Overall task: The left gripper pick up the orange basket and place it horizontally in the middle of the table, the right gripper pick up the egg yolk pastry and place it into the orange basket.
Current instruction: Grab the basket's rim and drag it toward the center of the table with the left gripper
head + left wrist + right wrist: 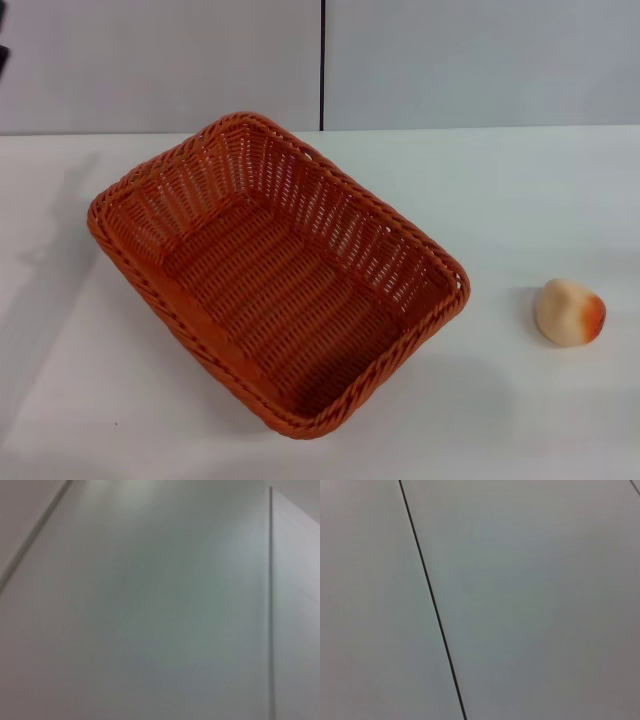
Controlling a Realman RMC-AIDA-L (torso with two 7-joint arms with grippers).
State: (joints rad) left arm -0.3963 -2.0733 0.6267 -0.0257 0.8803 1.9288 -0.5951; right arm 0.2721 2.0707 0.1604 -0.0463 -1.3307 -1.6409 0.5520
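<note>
The orange basket lies on the white table, left of centre in the head view. It is turned at a slant, one corner toward the far edge and one toward me, and nothing is inside it. The egg yolk pastry sits alone on the table to the basket's right, its orange-red blush on its right side. Neither the left gripper nor the right gripper shows in any view. Both wrist views hold only pale wall panels.
A grey wall with a dark vertical seam runs behind the table's far edge. A small dark shape touches the head view's left border. Bare tabletop separates the basket from the pastry.
</note>
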